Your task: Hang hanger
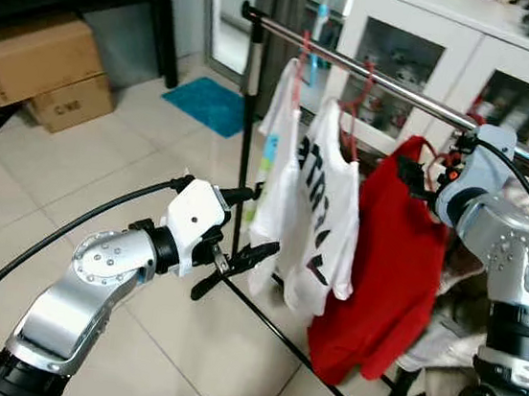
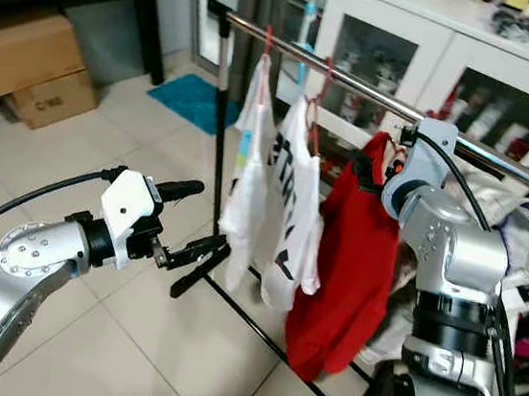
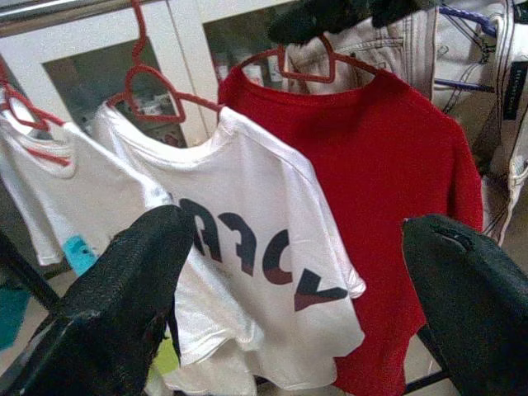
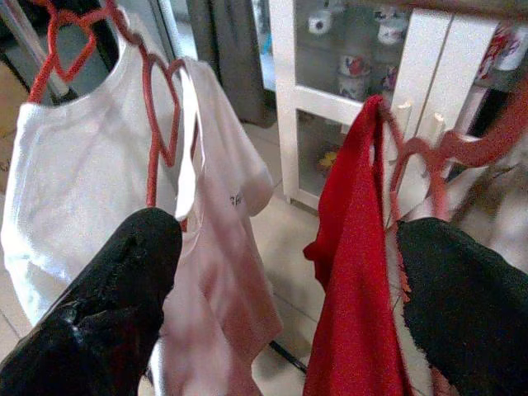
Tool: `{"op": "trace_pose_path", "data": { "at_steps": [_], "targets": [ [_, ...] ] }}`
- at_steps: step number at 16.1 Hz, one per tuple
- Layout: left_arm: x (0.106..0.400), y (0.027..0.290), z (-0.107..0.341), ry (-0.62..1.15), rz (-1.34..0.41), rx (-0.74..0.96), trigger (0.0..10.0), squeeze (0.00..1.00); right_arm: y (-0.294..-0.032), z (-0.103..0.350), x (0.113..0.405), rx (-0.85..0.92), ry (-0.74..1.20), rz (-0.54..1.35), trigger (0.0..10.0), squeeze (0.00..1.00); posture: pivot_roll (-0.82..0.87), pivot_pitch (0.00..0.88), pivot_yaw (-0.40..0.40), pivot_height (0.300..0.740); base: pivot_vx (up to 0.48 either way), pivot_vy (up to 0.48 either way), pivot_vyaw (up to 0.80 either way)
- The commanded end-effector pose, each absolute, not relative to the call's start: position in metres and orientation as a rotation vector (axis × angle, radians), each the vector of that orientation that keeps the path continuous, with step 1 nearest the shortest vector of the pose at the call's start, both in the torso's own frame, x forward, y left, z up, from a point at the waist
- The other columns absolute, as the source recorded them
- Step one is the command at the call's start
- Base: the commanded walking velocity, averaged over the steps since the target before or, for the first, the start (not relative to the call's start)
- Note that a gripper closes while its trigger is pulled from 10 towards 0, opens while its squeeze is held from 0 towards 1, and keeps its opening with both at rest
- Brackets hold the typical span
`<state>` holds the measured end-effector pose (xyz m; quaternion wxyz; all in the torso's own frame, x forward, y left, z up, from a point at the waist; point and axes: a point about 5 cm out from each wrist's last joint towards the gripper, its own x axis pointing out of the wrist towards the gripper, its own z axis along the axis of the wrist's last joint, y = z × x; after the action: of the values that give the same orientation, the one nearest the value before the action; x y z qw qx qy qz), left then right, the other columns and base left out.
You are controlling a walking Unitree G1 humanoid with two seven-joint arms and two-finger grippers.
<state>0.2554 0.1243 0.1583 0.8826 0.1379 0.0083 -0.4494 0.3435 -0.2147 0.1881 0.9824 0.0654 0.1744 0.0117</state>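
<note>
A red T-shirt (image 1: 392,262) hangs from a red hanger (image 3: 305,70) just under the metal rail (image 1: 403,88) of a clothes rack. My right gripper (image 4: 293,239) is up at that hanger's neck, open, its fingers on either side of the red shirt and not touching it. I cannot tell whether the hook sits on the rail. Two white T-shirts (image 1: 325,215) on red hangers hang on the rail to the left. My left gripper (image 1: 260,222) is open and holds nothing, low in front of the white shirts.
The rack's black post (image 1: 247,128) and floor bar (image 1: 269,319) stand between my arms. Cardboard boxes (image 1: 39,64) and a blue mat (image 1: 209,102) lie at the left. A white glass-door cabinet (image 1: 427,54) stands behind the rail. Jeans (image 3: 495,99) hang at the right.
</note>
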Motion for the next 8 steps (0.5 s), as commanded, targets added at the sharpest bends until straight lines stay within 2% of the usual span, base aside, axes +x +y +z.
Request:
{"op": "trace_pose_path", "data": {
  "at_steps": [1, 4, 5, 6, 7, 8],
  "targets": [
    [0.253, 0.123, 0.161, 0.008, -0.949, 0.295, 10.0, 0.75, -0.219, 0.191, 0.346, 0.12, 0.343, 0.004, 10.0, 0.0, 0.03, 0.0, -0.054, 0.74, 0.0, 0.0, 0.0],
    [0.253, 0.122, 0.161, 0.009, -0.951, 0.294, 10.0, 0.76, -0.222, 0.188, 0.352, 0.128, 0.37, -0.001, 10.0, 0.0, 0.03, 0.0, -0.058, 0.74, 0.0, 0.0, 0.0],
    [0.252, 0.122, 0.16, 0.009, -0.953, 0.291, 10.0, 0.76, -0.222, 0.186, 0.355, 0.132, 0.389, 0.002, 9.6, 0.0, 0.03, 0.0, -0.06, 0.74, 0.0, 0.0, 0.0],
    [0.252, 0.122, 0.16, 0.009, -0.953, 0.291, 10.0, 0.76, -0.222, 0.186, 0.355, 0.132, 0.389, 0.002, 9.6, 0.0, 0.03, 0.0, -0.06, 0.74, 0.0, 0.0, 0.0],
    [0.252, 0.122, 0.16, 0.01, -0.953, 0.288, 10.0, 0.75, -0.224, 0.185, 0.357, 0.139, 0.401, -0.007, 9.0, 0.0, 0.03, 0.0, -0.063, 0.74, 0.0, 0.0, 0.0],
    [0.252, 0.122, 0.16, 0.011, -0.953, 0.287, 10.0, 0.76, -0.225, 0.185, 0.357, 0.143, 0.404, -0.01, 9.6, 0.0, 0.03, 0.0, -0.066, 0.74, 0.0, 0.0, 0.0]
  ]
}}
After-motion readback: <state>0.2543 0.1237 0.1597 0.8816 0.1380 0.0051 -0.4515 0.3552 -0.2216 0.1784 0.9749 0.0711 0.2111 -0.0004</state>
